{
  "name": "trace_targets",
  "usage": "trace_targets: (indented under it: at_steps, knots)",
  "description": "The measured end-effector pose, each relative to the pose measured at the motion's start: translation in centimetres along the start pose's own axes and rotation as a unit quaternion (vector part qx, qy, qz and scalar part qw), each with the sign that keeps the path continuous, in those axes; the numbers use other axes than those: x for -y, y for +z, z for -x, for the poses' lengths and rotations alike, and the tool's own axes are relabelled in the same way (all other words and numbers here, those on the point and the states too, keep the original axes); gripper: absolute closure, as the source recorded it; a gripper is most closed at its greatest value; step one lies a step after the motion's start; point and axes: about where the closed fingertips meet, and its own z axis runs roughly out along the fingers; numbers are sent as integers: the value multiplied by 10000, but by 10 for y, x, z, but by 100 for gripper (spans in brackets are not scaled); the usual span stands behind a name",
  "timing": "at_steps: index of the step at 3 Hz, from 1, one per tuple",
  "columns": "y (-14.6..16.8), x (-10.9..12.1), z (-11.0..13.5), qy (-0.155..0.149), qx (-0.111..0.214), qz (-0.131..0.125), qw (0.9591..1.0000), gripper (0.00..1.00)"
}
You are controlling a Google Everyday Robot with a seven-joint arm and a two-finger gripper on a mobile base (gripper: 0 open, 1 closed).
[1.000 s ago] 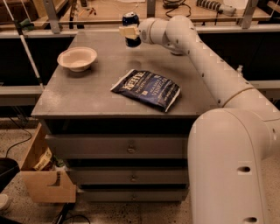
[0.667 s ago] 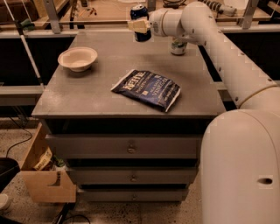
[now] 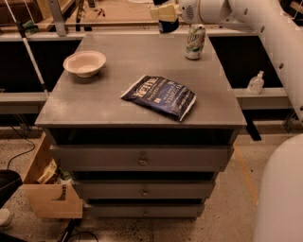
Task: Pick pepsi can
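One relation matters: pepsi can [image 3: 168,26] is held from the side by the claw [image 3: 164,13], which is clamped on its top half. The can's long axis is vertical. Both are just left of the green can [image 3: 195,41] and higher, over the table's [image 3: 142,61] far edge. Judgement: grasp made, and what's left is a straight lift, keeping right-side clearance.

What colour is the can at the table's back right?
A pale green-white cylindrical can, camera view; the pincer is at the top edge, left of it.

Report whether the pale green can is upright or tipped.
Upright: the pale green can stands on its base, back right on the table. The gripper, beside it, holds the pepsi can.
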Motion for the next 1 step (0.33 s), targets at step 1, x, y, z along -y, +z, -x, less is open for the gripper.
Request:
trace_targets:
  at_steps: [1]
  knots:
    - [0,0,0,1,0,2,10000,100]
